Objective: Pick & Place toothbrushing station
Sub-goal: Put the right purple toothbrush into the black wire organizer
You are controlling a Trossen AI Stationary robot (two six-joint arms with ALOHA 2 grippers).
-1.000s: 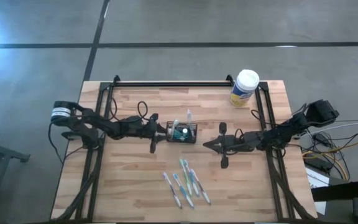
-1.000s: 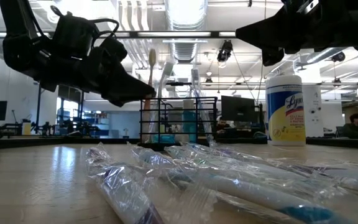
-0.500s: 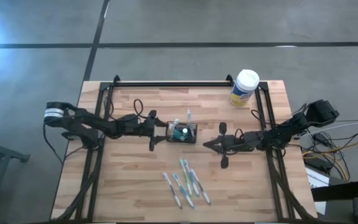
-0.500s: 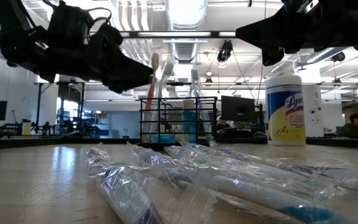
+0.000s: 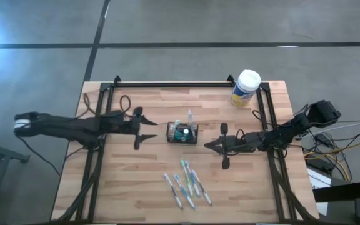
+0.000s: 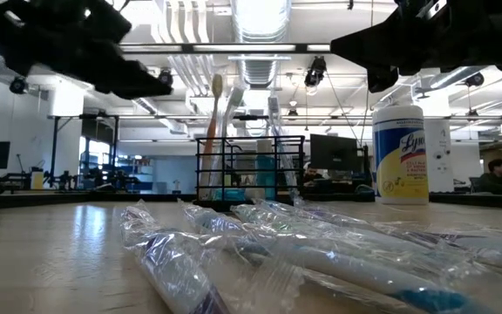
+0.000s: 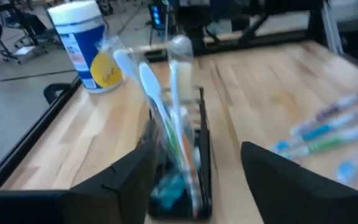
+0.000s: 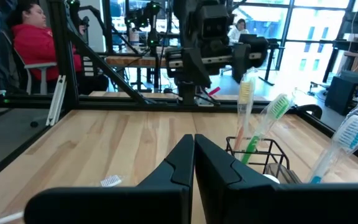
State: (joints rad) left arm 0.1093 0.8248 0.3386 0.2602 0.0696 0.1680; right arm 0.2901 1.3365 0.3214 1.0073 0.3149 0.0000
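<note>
The toothbrushing station (image 5: 183,132), a small black wire-mesh holder, stands on the wooden table near its middle, with several toothbrushes upright in it (image 6: 234,131). My left gripper (image 5: 154,130) hovers open a short way to the holder's left, raised above the table, with nothing between its fingers. In the left wrist view (image 7: 196,149) the holder (image 7: 179,180) lies ahead between the two spread fingers. My right gripper (image 5: 208,145) hangs shut to the holder's right, pointing level at it (image 8: 193,155).
Several wrapped toothbrushes (image 5: 187,184) lie loose on the table near its front edge. A white-lidded, yellow-labelled canister (image 5: 245,87) stands at the far right corner. Black frame rails (image 5: 167,82) run along the table's back and sides. People sit in the room beyond (image 8: 33,37).
My left gripper has drawn back from the holder toward the table's left edge and risen. The holder and the toothbrushes in it stay where they were.
</note>
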